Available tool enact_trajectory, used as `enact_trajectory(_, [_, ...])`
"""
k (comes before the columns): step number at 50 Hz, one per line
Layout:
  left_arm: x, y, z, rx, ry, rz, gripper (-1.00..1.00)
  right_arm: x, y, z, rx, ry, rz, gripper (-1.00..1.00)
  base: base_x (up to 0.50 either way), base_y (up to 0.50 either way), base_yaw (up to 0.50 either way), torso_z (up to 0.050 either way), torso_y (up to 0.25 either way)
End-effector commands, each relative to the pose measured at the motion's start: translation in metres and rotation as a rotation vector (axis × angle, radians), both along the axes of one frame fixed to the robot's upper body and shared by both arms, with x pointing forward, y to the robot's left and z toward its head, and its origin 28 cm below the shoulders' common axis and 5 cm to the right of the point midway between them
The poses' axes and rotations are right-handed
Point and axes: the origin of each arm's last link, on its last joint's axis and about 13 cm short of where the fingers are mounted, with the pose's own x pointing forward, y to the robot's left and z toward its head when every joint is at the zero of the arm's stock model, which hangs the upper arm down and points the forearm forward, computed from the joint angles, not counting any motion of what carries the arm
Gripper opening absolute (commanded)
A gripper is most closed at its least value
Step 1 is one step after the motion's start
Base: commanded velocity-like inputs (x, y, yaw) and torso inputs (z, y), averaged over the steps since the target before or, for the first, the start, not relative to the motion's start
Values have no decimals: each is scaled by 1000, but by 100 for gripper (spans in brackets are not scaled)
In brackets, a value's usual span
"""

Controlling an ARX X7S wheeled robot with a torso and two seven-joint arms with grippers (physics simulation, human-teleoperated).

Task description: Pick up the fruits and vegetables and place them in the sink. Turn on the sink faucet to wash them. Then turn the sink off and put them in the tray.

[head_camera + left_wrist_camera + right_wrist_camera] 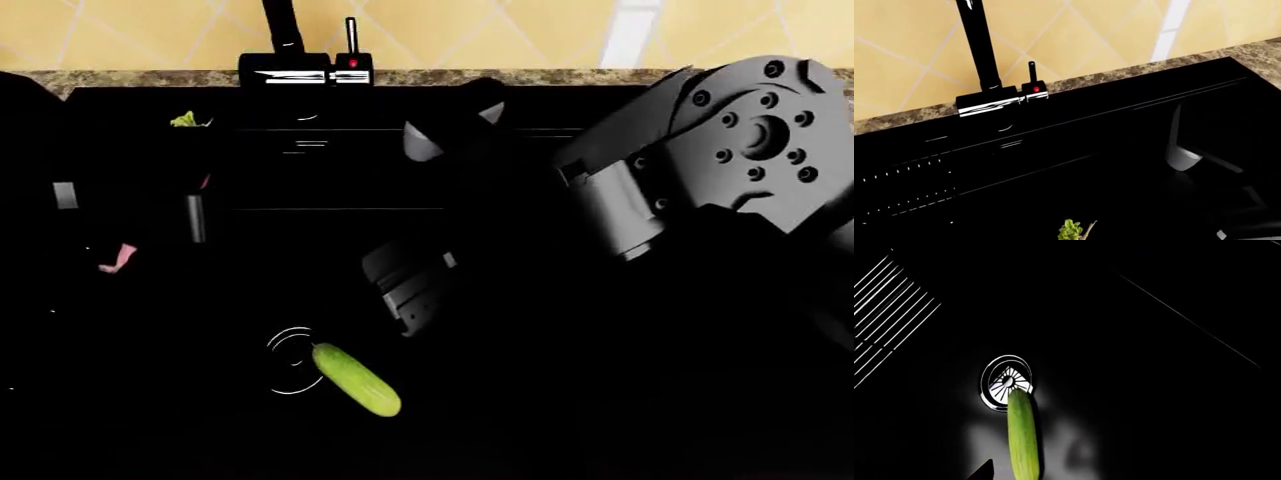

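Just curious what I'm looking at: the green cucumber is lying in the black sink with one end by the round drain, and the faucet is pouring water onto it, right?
Not quite. The cucumber does lie in the sink with one end at the drain, but no water is running: the left wrist view shows the faucet with no stream visible.

Sharp renders, bright tiled wall, glossy black sink (pixel 534 440) swallowing detail

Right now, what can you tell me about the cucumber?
The cucumber is long, smooth and light green, with rounded ends. It lies flat on the glossy black floor of the sink, slanted, with one end over the round chrome drain. Nothing grips it, and no water shows on it.
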Motion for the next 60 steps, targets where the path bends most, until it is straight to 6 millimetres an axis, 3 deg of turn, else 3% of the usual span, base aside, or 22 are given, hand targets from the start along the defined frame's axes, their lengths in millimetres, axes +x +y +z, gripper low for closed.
enact_trajectory(1, [0, 1, -1, -4, 3, 7, -100, 9, 14, -19, 7, 28, 15, 100, 0, 0, 0, 0, 0])
enact_trajectory(21, [3, 2, -11, 4, 13, 5, -100, 20, 29, -53, 8, 37, -31, 100, 0, 0, 0, 0, 0])
enact_trajectory(60, [4, 2, -11, 12, 17, 13, -100, 16, 53, -91, -32, 101, -18, 100, 0, 0, 0, 0, 0])
